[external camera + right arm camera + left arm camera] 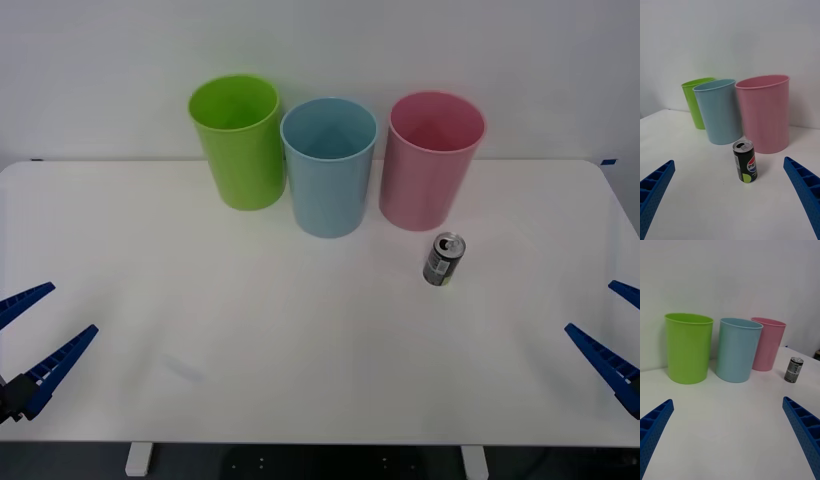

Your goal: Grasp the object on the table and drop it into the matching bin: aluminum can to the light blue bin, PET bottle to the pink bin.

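While both arms wait at counter's (300, 380) near corners, grasp step not yet begun. Aluminum can (443, 259) stands upright toward far right part of counter, just in front of pink bin (430, 160), apart from it. Light blue bin (328, 165) sits between pink bin and lime green bin (238, 140) along far edge. Right gripper (612, 335) spread wide, empty, nearer can; left gripper (35, 335) likewise spread, idle. Next move, I judge: right gripper reaches forward, straddles can. Right wrist view shows can's logo and yellow-green mark; front view shows open silver top.

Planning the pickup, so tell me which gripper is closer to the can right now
Right. The right gripper waits open at the table's right edge, on the aluminum can's side. The left gripper is open at the far left edge.
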Tool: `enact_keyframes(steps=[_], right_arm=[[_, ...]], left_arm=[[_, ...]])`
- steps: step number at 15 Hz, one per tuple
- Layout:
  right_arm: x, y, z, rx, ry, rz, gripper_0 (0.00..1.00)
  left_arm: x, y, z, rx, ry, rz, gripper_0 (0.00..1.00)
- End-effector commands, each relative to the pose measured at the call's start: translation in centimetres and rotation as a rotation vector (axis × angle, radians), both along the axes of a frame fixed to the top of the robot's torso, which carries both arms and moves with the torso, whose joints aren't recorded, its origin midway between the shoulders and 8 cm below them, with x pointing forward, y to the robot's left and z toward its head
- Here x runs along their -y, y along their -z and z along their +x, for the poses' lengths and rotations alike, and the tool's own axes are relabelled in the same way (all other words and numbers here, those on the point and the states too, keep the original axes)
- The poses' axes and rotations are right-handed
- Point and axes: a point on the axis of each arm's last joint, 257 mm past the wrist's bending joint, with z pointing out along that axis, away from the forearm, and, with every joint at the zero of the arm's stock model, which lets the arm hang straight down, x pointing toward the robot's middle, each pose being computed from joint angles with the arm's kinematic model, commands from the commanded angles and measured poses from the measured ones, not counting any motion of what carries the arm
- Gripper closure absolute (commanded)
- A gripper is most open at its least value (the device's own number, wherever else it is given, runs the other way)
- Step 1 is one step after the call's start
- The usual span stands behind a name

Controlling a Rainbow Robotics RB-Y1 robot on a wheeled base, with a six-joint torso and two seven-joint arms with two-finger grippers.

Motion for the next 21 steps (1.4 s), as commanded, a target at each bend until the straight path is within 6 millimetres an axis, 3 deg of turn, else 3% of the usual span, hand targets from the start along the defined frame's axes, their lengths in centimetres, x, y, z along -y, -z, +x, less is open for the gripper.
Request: enact_keyframes(steps=[1, 2, 5, 13, 21], right_arm=[[0.0, 0.0, 0.0, 0.000, 0.000, 0.000, 0.00], [-0.3, 0.9, -0.2, -0.016, 0.004, 0.029, 0.00], [-0.8, 0.5, 0.0, -0.018, -0.013, 0.039, 0.00], [1.0, 2.5, -0.6, -0.056, 0.058, -0.006, 0.00], [-1.2, 6.7, 1.6, -0.049, 0.131, -0.128, 0.00]], left_arm=[[0.0, 0.0, 0.0, 0.000, 0.000, 0.000, 0.00], [0.0, 0.0, 0.0, 0.000, 0.000, 0.000, 0.00], [0.0, 0.0, 0.0, 0.000, 0.000, 0.000, 0.00], [0.0, 0.0, 0.0, 0.000, 0.000, 0.000, 0.00], [0.0, 0.0, 0.0, 0.000, 0.000, 0.000, 0.00]])
